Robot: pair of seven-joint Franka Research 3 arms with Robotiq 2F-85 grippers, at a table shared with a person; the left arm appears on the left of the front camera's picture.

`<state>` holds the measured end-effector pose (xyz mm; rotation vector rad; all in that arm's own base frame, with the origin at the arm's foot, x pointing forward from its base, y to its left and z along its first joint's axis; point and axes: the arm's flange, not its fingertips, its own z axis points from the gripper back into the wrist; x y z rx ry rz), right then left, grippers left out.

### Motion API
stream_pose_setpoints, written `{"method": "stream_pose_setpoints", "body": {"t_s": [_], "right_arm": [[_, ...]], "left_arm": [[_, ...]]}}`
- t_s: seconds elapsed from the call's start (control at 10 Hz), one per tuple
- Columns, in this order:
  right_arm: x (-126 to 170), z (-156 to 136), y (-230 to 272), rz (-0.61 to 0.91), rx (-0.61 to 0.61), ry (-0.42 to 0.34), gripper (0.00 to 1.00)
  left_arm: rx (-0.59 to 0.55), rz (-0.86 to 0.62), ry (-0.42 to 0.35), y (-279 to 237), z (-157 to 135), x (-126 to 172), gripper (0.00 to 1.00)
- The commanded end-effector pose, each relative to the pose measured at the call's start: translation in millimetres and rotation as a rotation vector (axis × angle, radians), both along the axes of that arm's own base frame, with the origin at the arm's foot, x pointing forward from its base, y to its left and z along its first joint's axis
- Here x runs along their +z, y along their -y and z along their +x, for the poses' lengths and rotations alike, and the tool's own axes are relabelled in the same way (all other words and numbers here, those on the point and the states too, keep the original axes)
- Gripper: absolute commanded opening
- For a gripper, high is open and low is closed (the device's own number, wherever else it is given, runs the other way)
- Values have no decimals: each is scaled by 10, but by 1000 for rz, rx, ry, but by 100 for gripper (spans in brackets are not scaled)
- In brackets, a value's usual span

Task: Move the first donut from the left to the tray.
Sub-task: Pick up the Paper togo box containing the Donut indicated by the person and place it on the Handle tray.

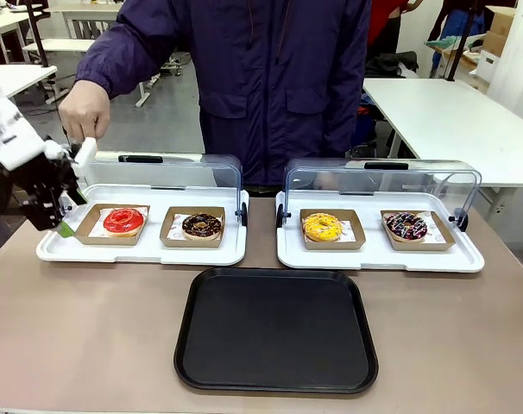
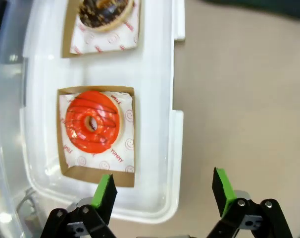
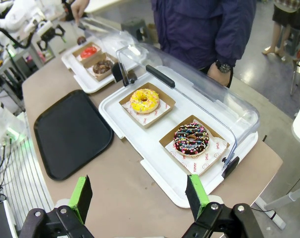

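The red-iced donut [image 1: 123,221] lies in its brown cardboard holder at the left end of the left white tray [image 1: 141,255]. In the left wrist view the donut [image 2: 92,128] sits just ahead of my open left gripper [image 2: 162,184], whose one finger hangs over the white tray's end and the other over bare table. In the front view the left gripper [image 1: 66,214] hovers at that tray's left end, beside the donut. The black tray [image 1: 276,329] lies flat at the table's front middle. My right gripper [image 3: 139,193] is open high above the table's right end.
A person's hand [image 1: 85,109] holds the left tray's clear lid up. A chocolate donut [image 1: 201,226] lies next to the red one. The right white tray [image 1: 382,257], its lid raised, holds a yellow donut [image 1: 322,227] and a sprinkled dark donut [image 1: 406,226].
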<state>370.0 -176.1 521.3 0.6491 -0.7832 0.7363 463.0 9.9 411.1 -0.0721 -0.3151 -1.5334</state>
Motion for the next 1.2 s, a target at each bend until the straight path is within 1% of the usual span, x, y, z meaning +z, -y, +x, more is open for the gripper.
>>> {"method": "stream_pose_setpoints", "body": {"t_s": [0.0,0.1,0.2,0.4,0.5,0.8,1.1], "right_arm": [[9,25,10,14,11,33,100],[9,25,10,14,11,33,100],[9,25,10,14,11,33,100],[9,25,10,14,11,33,100],[9,25,10,14,11,33,100],[9,25,10,14,11,33,100],[9,25,10,14,11,33,100]], "left_arm": [[-9,4,49,-49,156,-216,100],[4,-18,35,-29,103,-185,100],[-4,15,11,3,71,-166,100],[-4,15,11,3,71,-166,100],[2,19,15,2,116,-249,100],[13,108,-8,71,328,-364,100],[28,161,-2,56,496,-548,100]]}}
